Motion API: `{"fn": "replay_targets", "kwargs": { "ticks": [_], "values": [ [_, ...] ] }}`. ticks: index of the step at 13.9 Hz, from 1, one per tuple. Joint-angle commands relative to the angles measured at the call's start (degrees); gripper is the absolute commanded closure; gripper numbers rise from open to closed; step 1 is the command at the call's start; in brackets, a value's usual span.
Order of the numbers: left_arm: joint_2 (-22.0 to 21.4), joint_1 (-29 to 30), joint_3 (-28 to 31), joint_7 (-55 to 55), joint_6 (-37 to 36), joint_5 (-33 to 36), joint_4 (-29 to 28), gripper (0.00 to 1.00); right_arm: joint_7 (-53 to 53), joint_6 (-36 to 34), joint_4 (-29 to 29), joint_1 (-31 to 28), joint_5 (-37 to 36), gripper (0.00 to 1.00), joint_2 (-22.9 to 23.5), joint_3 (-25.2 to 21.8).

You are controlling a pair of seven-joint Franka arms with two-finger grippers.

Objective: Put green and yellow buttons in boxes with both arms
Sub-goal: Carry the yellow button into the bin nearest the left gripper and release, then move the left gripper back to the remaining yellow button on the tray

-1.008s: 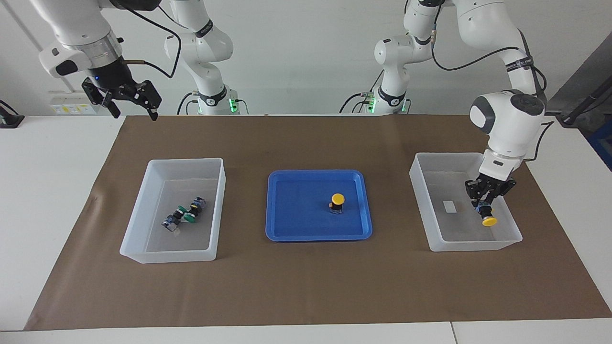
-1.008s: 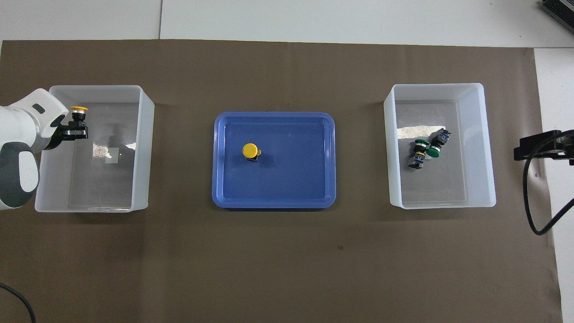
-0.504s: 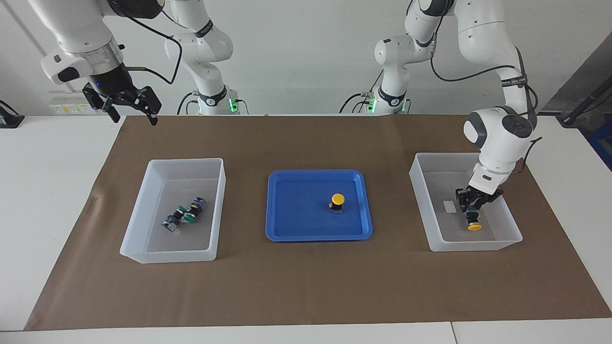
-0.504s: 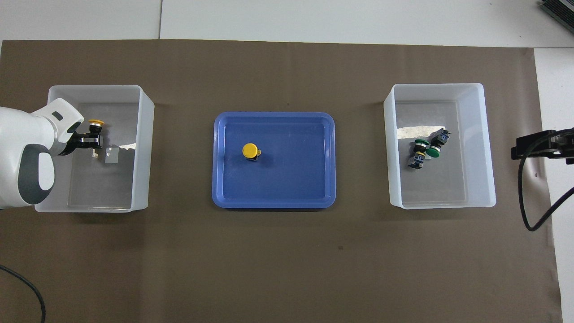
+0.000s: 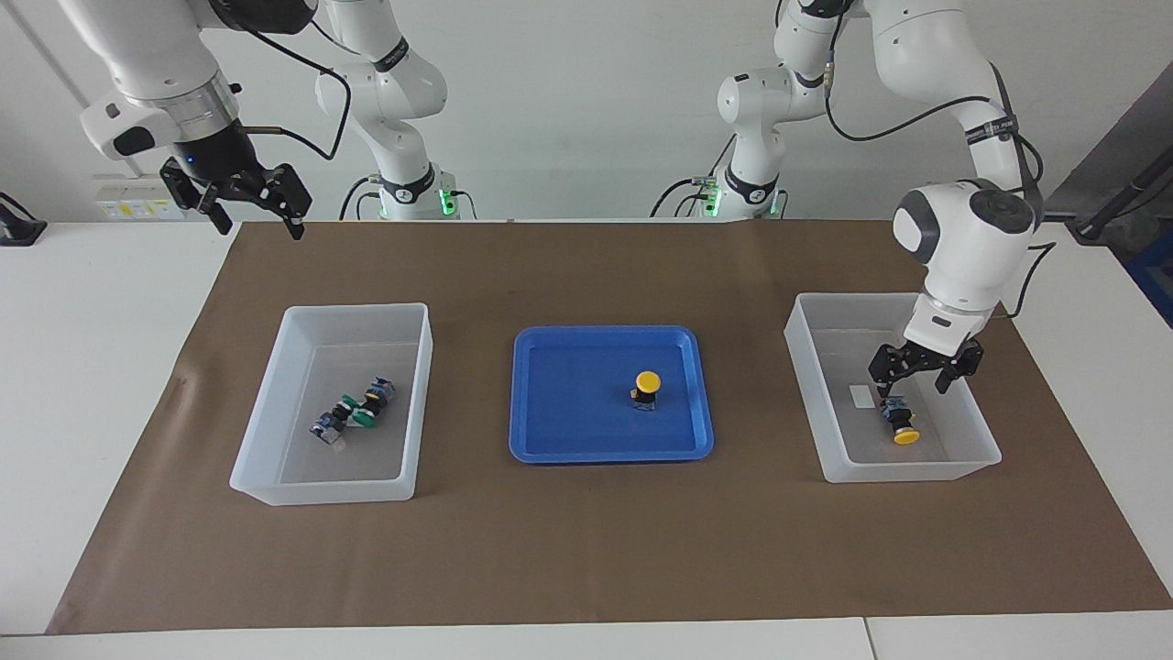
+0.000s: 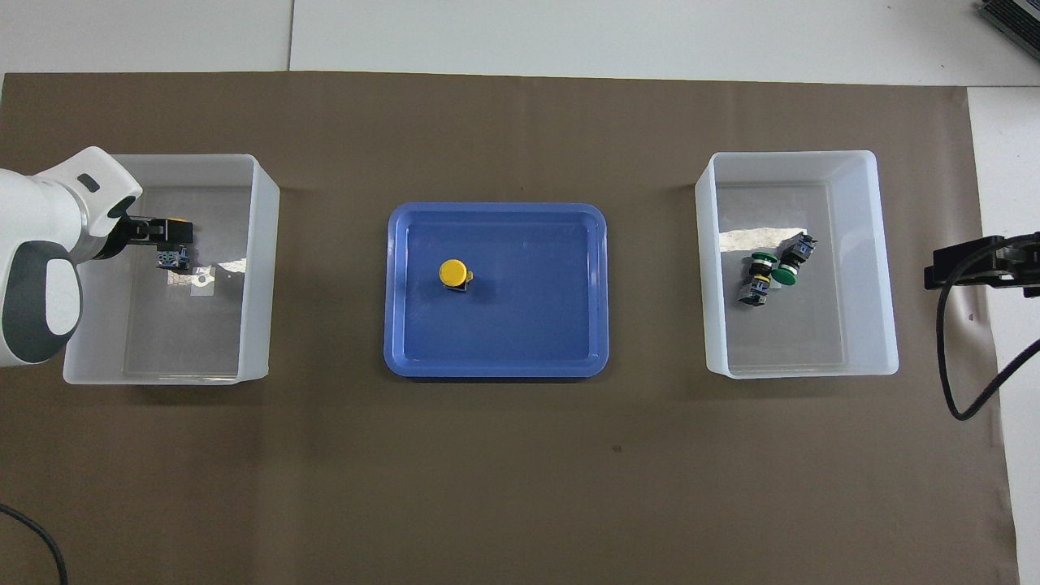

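Left gripper (image 5: pixel 919 379): seen spread wide and empty, raised inside the translucent white plastic bin (image 5: pixel 806 385) at the left arm's end.
Released yellow-capped push button (image 5: pixel 903 427): laid on that bin's floor, just under the gripper.
Right gripper (image 5: pixel 252 206): held open, empty, high over the table's edge; the arm waits.
Two green-capped buttons (image 5: pixel 353 412): lying together in the second translucent bin (image 5: pixel 266 403).
Second yellow-capped button (image 5: pixel 646 389): upright in the shallow blue tray (image 5: pixel 550 440).

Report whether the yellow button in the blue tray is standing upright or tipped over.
Upright: the yellow button stands on its dark body in the blue tray, with its round cap on top, facing up.
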Motion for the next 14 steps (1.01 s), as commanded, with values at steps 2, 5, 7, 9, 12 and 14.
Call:
{"fn": "replay_targets", "kwargs": {
  "ticks": [2,5,7,9,12,14],
  "values": [
    [0.2,-7.8,0.5,-4.6,-9.1,0.8,6.9,0.0,-0.7,0.3,-1.0,-0.1,-0.2,0.0,-1.0,0.2],
    [0.3,-15.1,0.4,-10.8,-5.2,0.6,5.7,0.0,-0.7,0.3,-1.0,-0.1,-0.2,0.0,-0.9,0.2],
    [1.5,-20.1,0.4,-16.5,-3.9,0.1,5.7,0.0,-0.7,0.3,-1.0,-0.1,-0.2,0.0,-0.9,0.2],
    [3.9,-24.6,0.4,-23.8,-1.0,0.1,5.7,0.0,-0.7,0.3,-1.0,-0.1,-0.2,0.0,-0.9,0.2],
    [7.5,-29.2,0.4,-27.7,3.0,0.1,6.1,0.0,-0.7,0.3,-0.9,-0.1,-0.2,0.0,-1.1,0.2],
    [10.5,-31.6,0.4,-30.0,7.8,0.0,5.9,0.0,-0.7,0.3,-1.0,-0.1,-0.2,0.0,-1.1,0.2]
  ]
}}
